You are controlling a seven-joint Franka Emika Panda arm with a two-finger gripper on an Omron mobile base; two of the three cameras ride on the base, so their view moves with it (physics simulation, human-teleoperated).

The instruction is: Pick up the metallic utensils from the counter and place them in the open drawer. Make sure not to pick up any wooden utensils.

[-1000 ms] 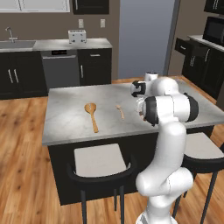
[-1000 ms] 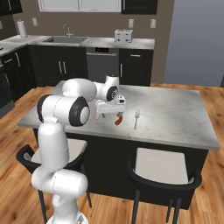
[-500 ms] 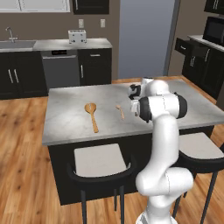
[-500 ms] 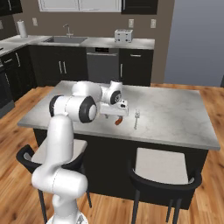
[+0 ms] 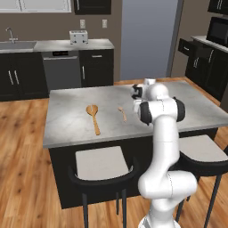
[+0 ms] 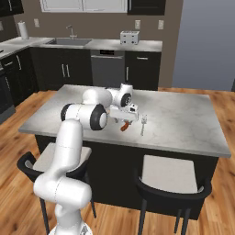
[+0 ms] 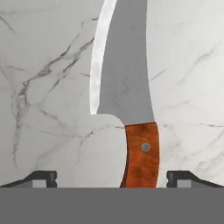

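Observation:
The knife lies flat on the marble counter (image 6: 183,124), silver blade (image 7: 124,65) pointing away and orange-red handle (image 7: 142,155) nearest my hand. My gripper (image 7: 112,178) hangs low right over the handle, open, one fingertip (image 7: 41,178) on each side and nothing held. From the right base, my gripper (image 6: 123,121) sits above the orange handle (image 6: 124,127), with a thin silvery utensil (image 6: 143,124) just to its right. A large wooden spoon and a small (image 5: 121,113) wooden fork lie left of the arm. The open drawer (image 5: 185,46) juts from the far right cabinets.
Two black stools with pale seats (image 5: 98,162) (image 5: 200,147) stand at the island's near side. A back counter holds a toaster (image 5: 78,37) and a sink (image 6: 71,41). Wood floor surrounds the island.
The arm has reached further forward over the counter and brought the hand down closer over the knife. The jaws have stayed open. Utensils have not moved.

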